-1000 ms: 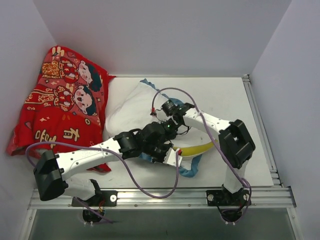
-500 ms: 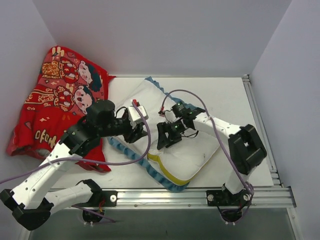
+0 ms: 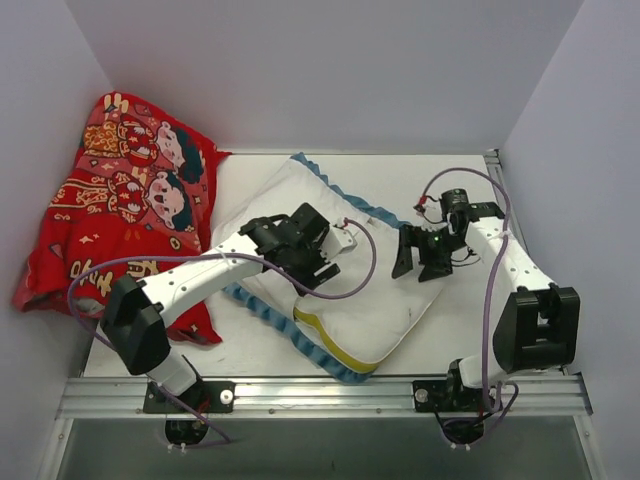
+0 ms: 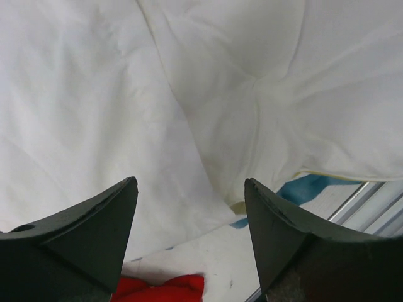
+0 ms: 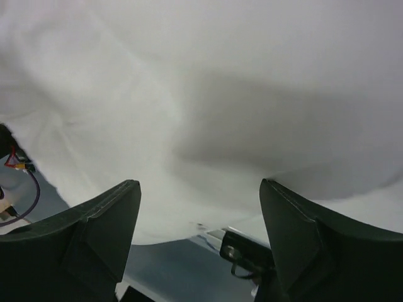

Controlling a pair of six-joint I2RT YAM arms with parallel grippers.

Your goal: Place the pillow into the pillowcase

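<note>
Table: a flat white tabletop (image 3: 470,190) is carrying everything, with grey walls standing around it.
Cloth: a crumpled red fabric printed with cartoon figures (image 3: 120,210) is lying heaped at the far left, touching the pillowcase's left side.
Pillowcase: the large fabric cover, showing its white side with blue ruffled trim (image 3: 290,190), is lying spread diagonally across the middle of the table.
Pillow: the plain white soft cushion with thin yellow piping (image 3: 360,335) is lying at the near end of the pillowcase, its piped edge showing just inside the ruffle there. How much of it is sitting inside I cannot tell.
Left gripper: the left gripper (image 3: 322,262) is hovering over the middle of the white fabric, its jaws standing apart and gripping nothing (image 4: 189,189).
Right gripper: the right gripper (image 3: 415,262) is hanging at the right edge of the white fabric, jaws spread and holding nothing (image 5: 198,189).
Ruffle: the blue ruffled trim (image 3: 255,302) is running along the left and near edges.
</note>
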